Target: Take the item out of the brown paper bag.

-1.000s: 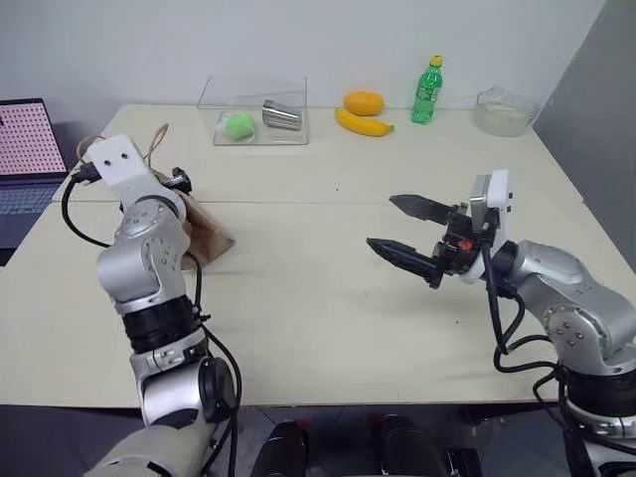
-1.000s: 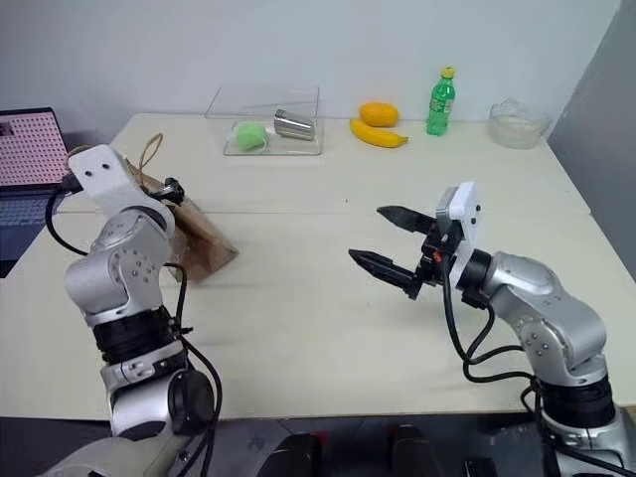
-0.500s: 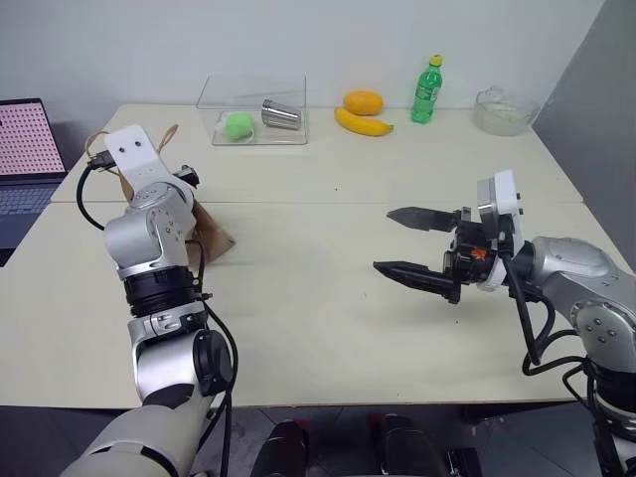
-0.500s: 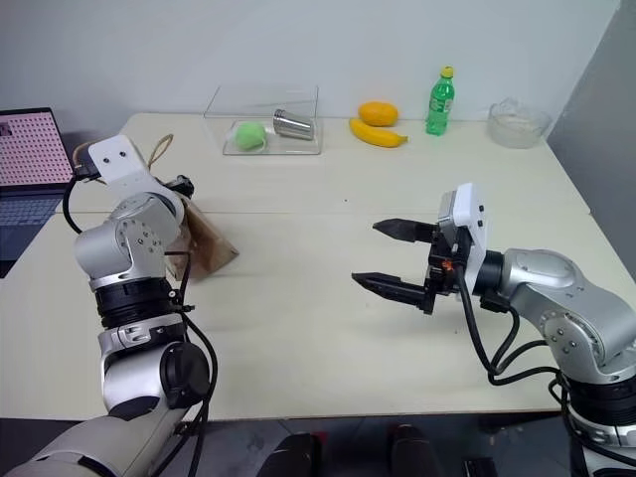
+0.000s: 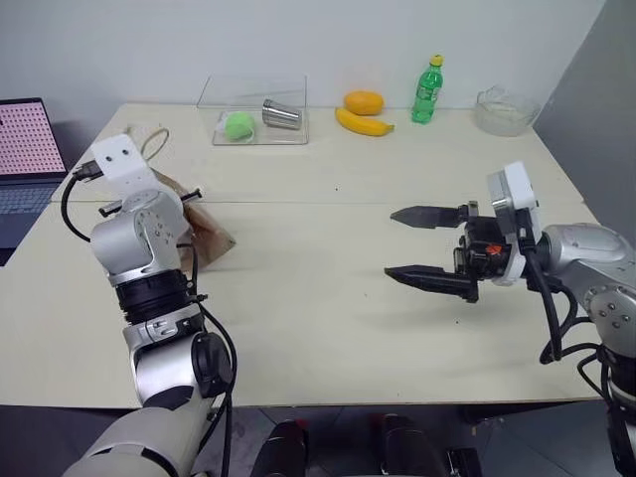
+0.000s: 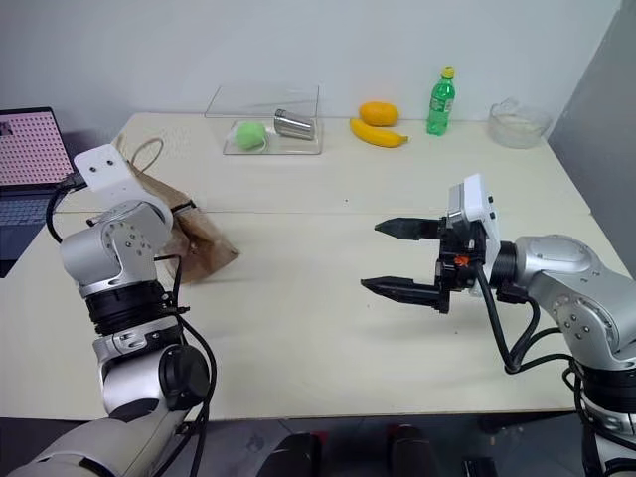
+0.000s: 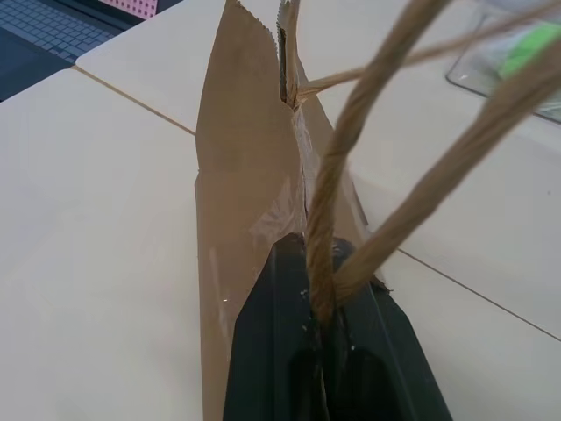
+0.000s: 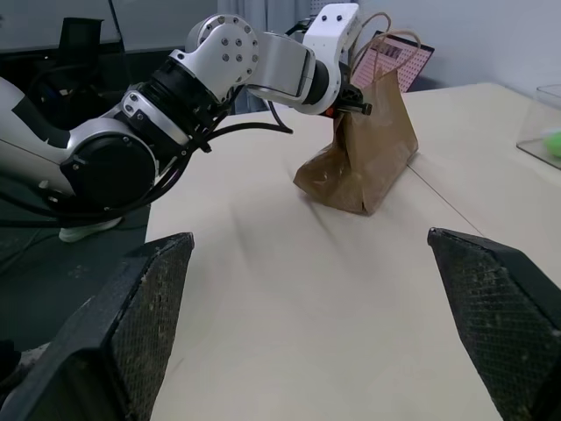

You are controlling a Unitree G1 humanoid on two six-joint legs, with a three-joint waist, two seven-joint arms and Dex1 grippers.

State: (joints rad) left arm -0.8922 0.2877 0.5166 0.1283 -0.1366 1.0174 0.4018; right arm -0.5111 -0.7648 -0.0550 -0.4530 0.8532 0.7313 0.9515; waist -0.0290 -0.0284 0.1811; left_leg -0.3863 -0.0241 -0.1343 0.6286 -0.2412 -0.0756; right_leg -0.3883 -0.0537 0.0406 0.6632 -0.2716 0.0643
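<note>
While my left gripper [image 7: 329, 338] sits at the far left of the table [image 5: 328, 298], its two black fingers are pinched together on the top edge of the brown paper bag [image 6: 199, 238] where the tan loop handles [image 7: 351, 167] rise out of it — in the left wrist view the rope passes right between the closed fingers and the creased paper wall stands up just beyond them. From the right wrist view I see the bag upright on its base, leaning a little, with the gripper at its upper rim. I cannot see the item itself; the mouth of the bag is pressed narrow and nothing red shows. Off the left edge of the table a laptop [image 5: 25, 149] shows a pink patterned screen. Further along the far side stands a clear plastic box [image 5: 253, 109] holding a green ball [image 5: 238, 124] and a metal cup [image 5: 282, 114], then an orange [image 5: 364, 102] with a banana [image 5: 363, 123] just in front of it, a green bottle [image 5: 427, 91] with a yellow cap, and a glass bowl [image 5: 505, 109] near the far right corner. Over the right part of the table my right gripper [image 5: 422, 245] hovers clear of the surface, pointing left toward the bag — its fingers spread wide apart with nothing between them.
</note>
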